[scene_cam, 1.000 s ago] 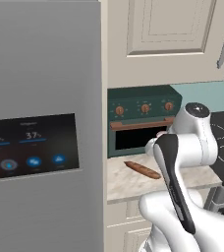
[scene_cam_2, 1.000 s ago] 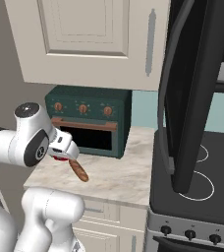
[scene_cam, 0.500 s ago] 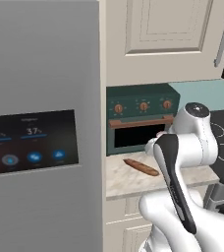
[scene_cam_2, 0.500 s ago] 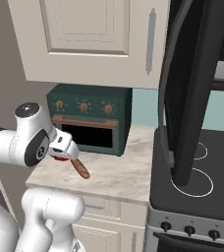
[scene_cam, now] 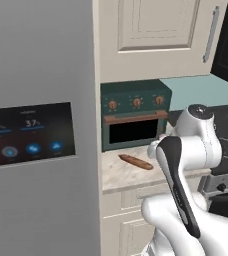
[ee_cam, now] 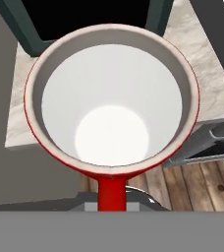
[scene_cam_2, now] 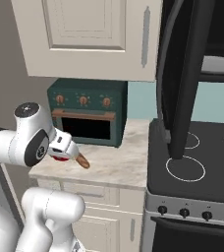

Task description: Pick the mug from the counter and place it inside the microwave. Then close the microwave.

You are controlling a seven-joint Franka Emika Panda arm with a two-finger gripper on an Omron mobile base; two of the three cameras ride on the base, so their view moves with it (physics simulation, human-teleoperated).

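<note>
The hand (scene_cam_2: 64, 156) is clamped narrow on the red mug (ee_cam: 111, 103) by its handle, mouth toward the hand camera, carried above the bench (scene_cam_2: 115, 162). Farther off and higher to the robot's right, the microwave (scene_cam_2: 202, 64) stands with its door open.

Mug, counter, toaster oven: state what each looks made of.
Mug: likely glazed ceramic; smooth red outside, plain white inside, thick rounded rim. Counter: looks like polished stone, marble perhaps; beige-white with faint grey veining. Toaster oven: seems painted metal, dark green and matte, with copper-coloured knobs and handle bar; its dark door panel could be glass, though the render leaves that open.
</note>
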